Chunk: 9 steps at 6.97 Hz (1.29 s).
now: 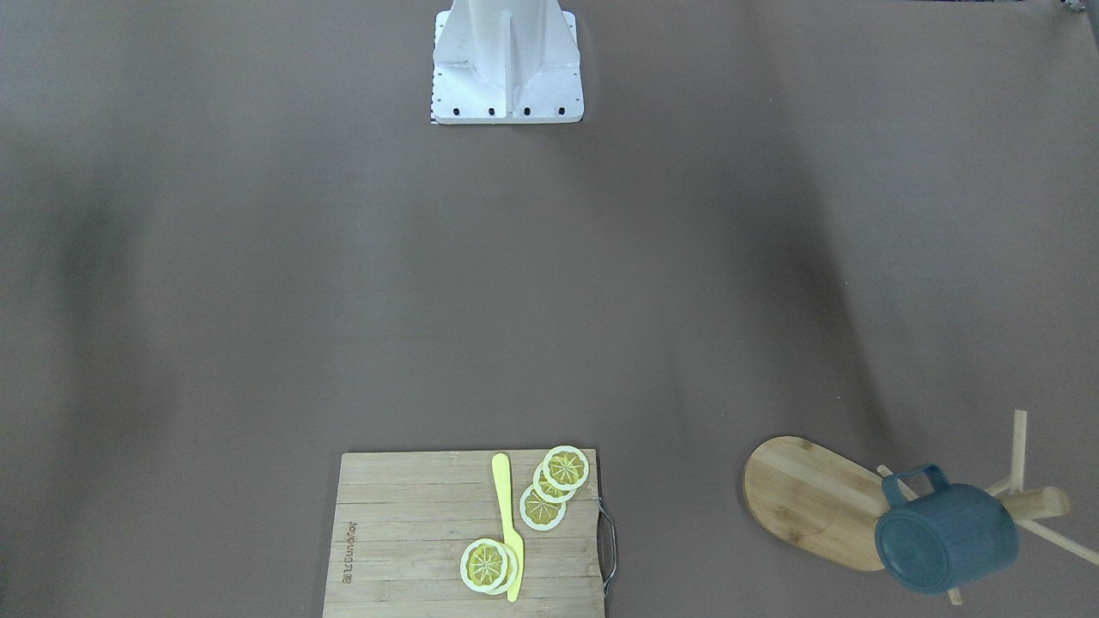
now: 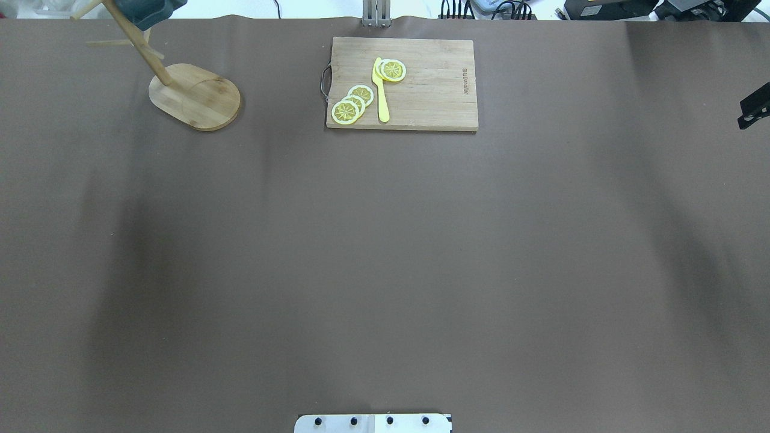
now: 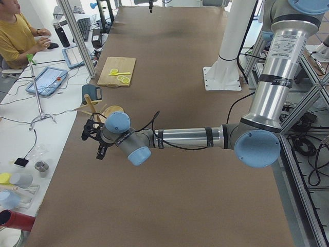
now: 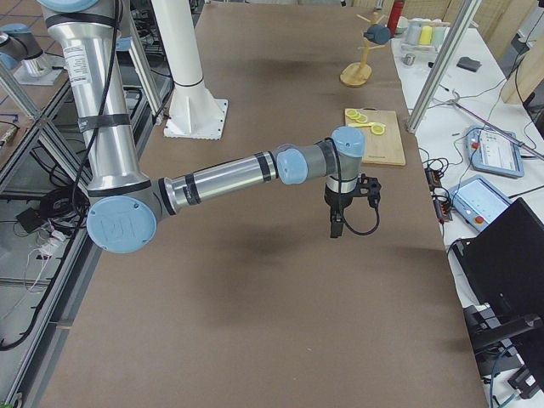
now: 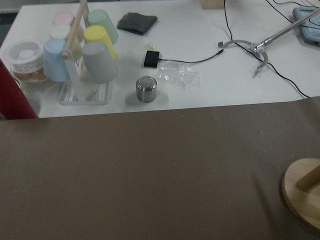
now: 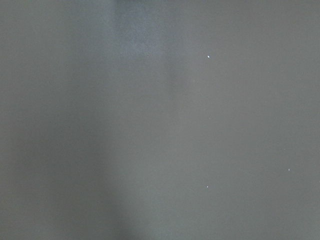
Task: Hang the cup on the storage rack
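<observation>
The dark teal-blue cup (image 1: 944, 536) hangs on a peg of the wooden storage rack (image 1: 807, 502), its handle around a thin dowel. It also shows at the far left table corner in the overhead view (image 2: 147, 12), above the rack's oval base (image 2: 195, 96). My left gripper (image 3: 95, 139) hovers over the table short of the rack, apart from the cup (image 3: 91, 93); it is open. My right gripper (image 4: 336, 225) points down over bare table at the other side; only an edge of it shows overhead (image 2: 752, 113), but it is open.
A slatted cutting board (image 2: 421, 84) with lemon slices (image 2: 352, 105) and a yellow knife (image 2: 380, 90) lies at the far middle edge. The robot's white base (image 1: 506, 60) stands at the near middle edge. A side table with pastel cups (image 5: 82, 47) lies beyond the rack. An operator (image 3: 15, 36) sits there.
</observation>
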{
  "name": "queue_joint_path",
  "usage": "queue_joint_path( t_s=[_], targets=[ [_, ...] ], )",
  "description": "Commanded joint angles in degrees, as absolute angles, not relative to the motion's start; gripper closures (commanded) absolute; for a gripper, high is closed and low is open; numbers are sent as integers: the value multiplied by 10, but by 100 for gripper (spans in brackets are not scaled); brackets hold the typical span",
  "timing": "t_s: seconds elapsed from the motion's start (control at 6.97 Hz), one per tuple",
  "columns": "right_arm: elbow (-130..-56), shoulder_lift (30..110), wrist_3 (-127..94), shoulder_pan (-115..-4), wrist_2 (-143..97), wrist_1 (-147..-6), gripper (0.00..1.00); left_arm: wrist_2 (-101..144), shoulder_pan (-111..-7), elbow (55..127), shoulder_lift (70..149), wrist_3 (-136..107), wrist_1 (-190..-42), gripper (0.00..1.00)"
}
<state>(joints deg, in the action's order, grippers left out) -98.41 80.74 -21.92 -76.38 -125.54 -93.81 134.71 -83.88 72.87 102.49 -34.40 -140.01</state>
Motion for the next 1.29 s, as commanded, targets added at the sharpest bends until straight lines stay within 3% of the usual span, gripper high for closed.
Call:
queue_joint_path(
  t_s=[0.0, 0.29, 1.15],
  targets=[
    [-971, 808, -211, -764, -1255, -937, 0, 1403, -843, 800, 981, -326, -1279, 3],
    [-957, 811, -179, -773, -1257, -923, 0, 1403, -839, 811, 936, -255, -1276, 3],
    [-927, 853, -107, -810, -1265, -885, 0, 1359, -833, 859, 903, -246, -1180, 2]
  ],
)
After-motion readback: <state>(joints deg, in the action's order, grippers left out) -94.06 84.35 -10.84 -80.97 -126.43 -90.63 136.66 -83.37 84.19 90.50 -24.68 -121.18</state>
